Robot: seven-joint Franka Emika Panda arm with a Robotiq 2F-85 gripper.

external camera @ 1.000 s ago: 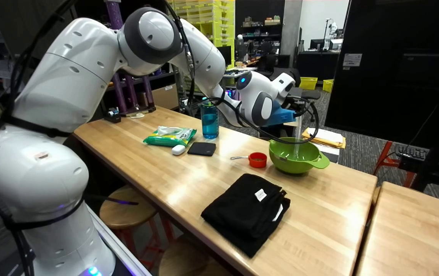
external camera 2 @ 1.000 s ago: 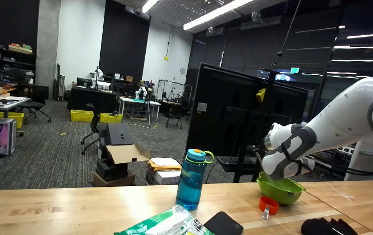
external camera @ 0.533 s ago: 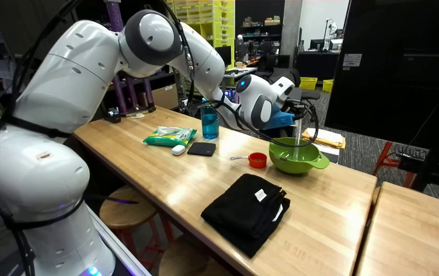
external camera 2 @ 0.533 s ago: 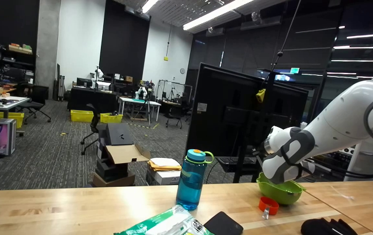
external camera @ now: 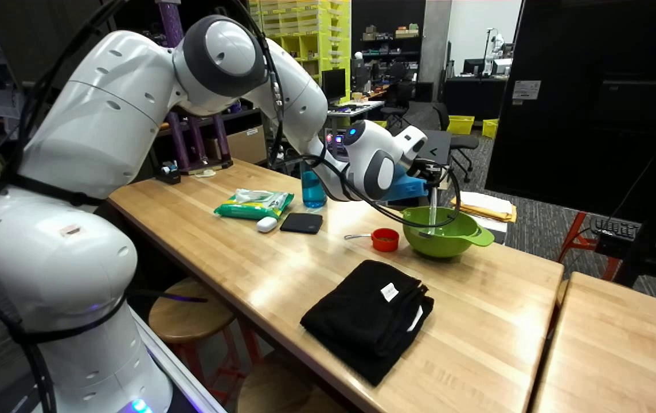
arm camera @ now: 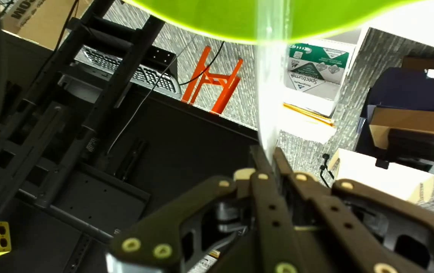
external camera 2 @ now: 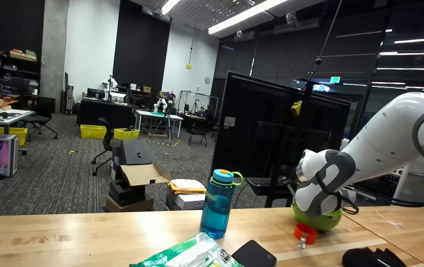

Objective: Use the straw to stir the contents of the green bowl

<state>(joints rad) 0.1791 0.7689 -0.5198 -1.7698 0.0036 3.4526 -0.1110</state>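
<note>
The wide lime-green bowl [external camera: 448,248] stands on the table near its far edge; it also shows in the other views [external camera 2: 317,223] [arm camera: 209,19]. My gripper [arm camera: 269,157] is above the bowl, its fingers closed around the upper end of a clear, whitish straw [arm camera: 272,83]. In an exterior view the gripper [external camera: 434,179] holds the straw [external camera: 433,209] nearly upright, with its lower end inside the bowl, at the left part of the inside. The bowl's contents cannot be made out. In an exterior view the arm covers part of the bowl and most of the gripper.
A red cup with a handle [external camera: 385,240] stands close beside the bowl. A folded black cloth [external camera: 368,321] lies in front. A blue bottle [external camera: 313,190], black wallet [external camera: 301,222], white case [external camera: 266,224] and wipes packet [external camera: 254,205] are farther left. A cable loop hangs over the bowl.
My gripper and the straw have moved left and slightly down in an exterior view, from the bowl's middle toward its left side. The bowl has shifted or tipped very slightly.
</note>
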